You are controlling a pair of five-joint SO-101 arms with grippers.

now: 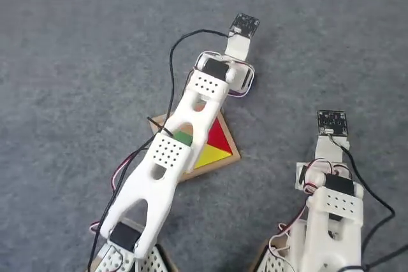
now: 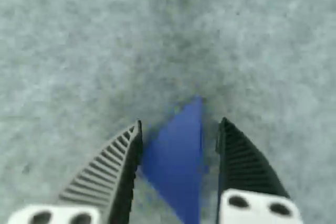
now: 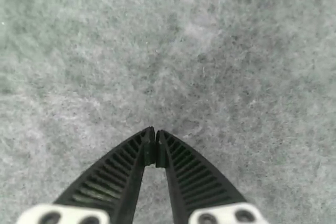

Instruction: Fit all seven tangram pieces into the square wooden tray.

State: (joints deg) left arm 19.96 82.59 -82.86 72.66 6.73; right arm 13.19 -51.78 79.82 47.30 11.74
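Observation:
A blue tangram piece (image 2: 176,161) lies on the grey carpet between the fingers of my left gripper (image 2: 181,123). The gripper is open, with a narrow gap between the piece and one finger (image 2: 236,150). In the high view the left arm (image 1: 166,157) stretches over the wooden tray (image 1: 231,156), and its wrist sits just beyond the tray's far corner. The tray holds a red piece (image 1: 218,133), a yellow piece (image 1: 213,155) and a green piece (image 1: 183,138); the arm hides the rest of it. My right gripper (image 3: 155,132) is shut on nothing, over bare carpet.
The right arm (image 1: 331,202) stands at the near right, apart from the tray. Grey carpet covers the whole table, with open room to the left and at the far side. Both arm bases sit at the near edge.

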